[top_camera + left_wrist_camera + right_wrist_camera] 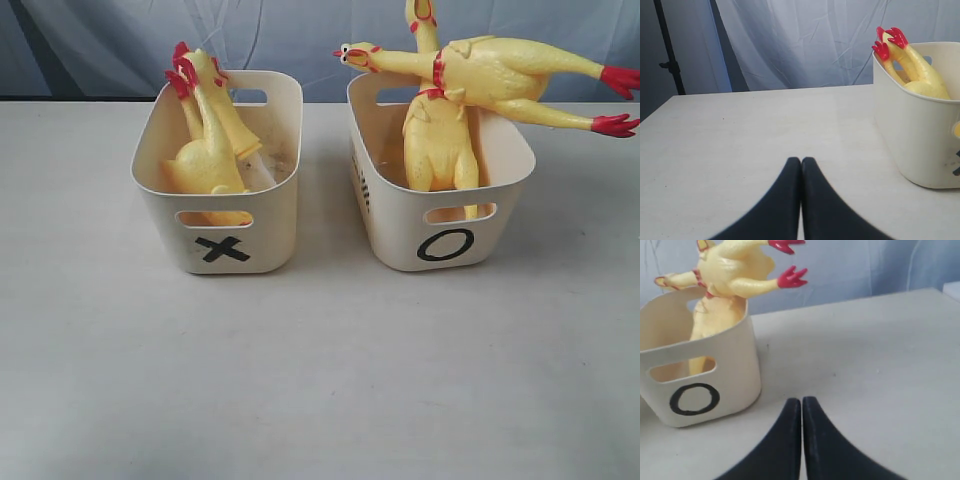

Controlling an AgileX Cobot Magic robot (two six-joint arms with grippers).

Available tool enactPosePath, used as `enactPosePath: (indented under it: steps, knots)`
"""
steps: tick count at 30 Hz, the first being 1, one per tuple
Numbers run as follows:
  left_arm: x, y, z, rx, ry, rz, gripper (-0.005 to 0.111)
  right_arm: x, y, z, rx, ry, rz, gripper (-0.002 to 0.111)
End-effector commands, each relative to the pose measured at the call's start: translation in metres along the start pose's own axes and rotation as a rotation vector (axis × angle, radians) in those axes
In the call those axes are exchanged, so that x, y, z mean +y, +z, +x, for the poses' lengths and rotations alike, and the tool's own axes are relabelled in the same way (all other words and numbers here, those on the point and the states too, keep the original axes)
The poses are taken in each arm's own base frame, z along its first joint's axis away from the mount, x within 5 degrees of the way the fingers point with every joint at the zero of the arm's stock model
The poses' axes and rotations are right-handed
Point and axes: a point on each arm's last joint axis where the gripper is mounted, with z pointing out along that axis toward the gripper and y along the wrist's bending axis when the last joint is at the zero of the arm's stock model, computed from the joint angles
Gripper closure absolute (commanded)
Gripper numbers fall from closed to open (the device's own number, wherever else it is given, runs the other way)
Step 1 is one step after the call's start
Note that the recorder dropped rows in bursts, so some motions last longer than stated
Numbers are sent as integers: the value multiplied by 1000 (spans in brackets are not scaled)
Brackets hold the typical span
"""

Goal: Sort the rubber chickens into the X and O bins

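Plainly, left end effector [801, 161] and right end effector [801, 401] are closed, empty, near X bin [268, 232] and O bin [396, 228].

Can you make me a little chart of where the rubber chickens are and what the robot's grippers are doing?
X bin: yellow chicken inside, red feet sticking up; how many, cannot tell
O bin: upright chicken inside, sideways chicken lying across the rim
Left gripper: shut, empty
Right gripper: shut, empty
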Motion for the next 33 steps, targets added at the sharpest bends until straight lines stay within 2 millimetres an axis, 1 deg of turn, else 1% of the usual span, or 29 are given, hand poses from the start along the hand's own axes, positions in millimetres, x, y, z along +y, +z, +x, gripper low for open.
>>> enactPosePath:
  steps: [1,3,7,9,17,22,27,33]
  knots:
    - [0,0,0,-3,3,3,107,-8,-1,4,35,3,88,106]
    - [0,0,0,-3,3,3,107,-9,-1,4,31,-17,95,106]
    - [0,0,0,-3,3,3,107,-9,-5,1,-30,-64,105,106]
    - [0,0,0,-3,3,3,107,-10,-5,1,-30,-36,106,106]
    - [0,0,0,-3,3,3,107,-4,-5,2,-17,-46,2,106]
    - [0,0,0,-3,3,3,107,-6,-5,2,-19,-55,29,106]
    - [0,0,0,-3,3,3,107,-6,-5,2,-19,-122,43,106]
    - [0,0,0,-3,3,3,107,-6,-5,1,-25,-122,43,106]
